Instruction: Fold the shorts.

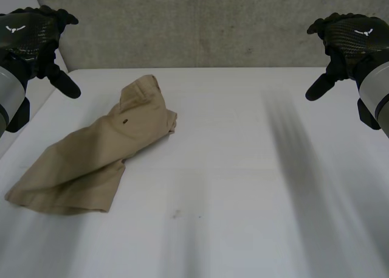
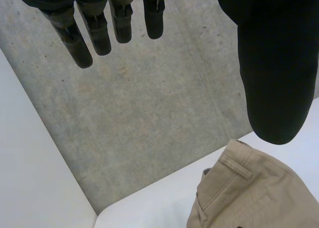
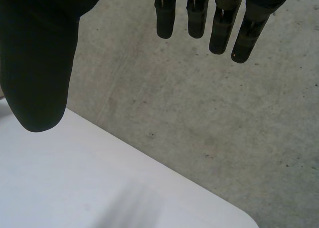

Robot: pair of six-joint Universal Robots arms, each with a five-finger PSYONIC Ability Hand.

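Tan shorts (image 1: 97,153) lie crumpled on the left part of the white table (image 1: 243,187), waistband toward the far edge and a leg spread toward the near left. My left hand (image 1: 33,38) hovers high above the table's far left corner, open, fingers (image 2: 99,31) straight, holding nothing. In its wrist view the shorts' waistband with a belt loop (image 2: 244,188) lies below the thumb (image 2: 276,73). My right hand (image 1: 346,38) hangs high at the far right, open and empty, with straight fingers (image 3: 219,23) and thumb (image 3: 40,63) over a bare table corner.
A grey concrete wall (image 1: 200,25) stands behind the table's far edge. The table's far corners (image 2: 114,215) (image 3: 239,215) show in the wrist views. A faint dark speck (image 1: 176,215) marks the table near the middle front.
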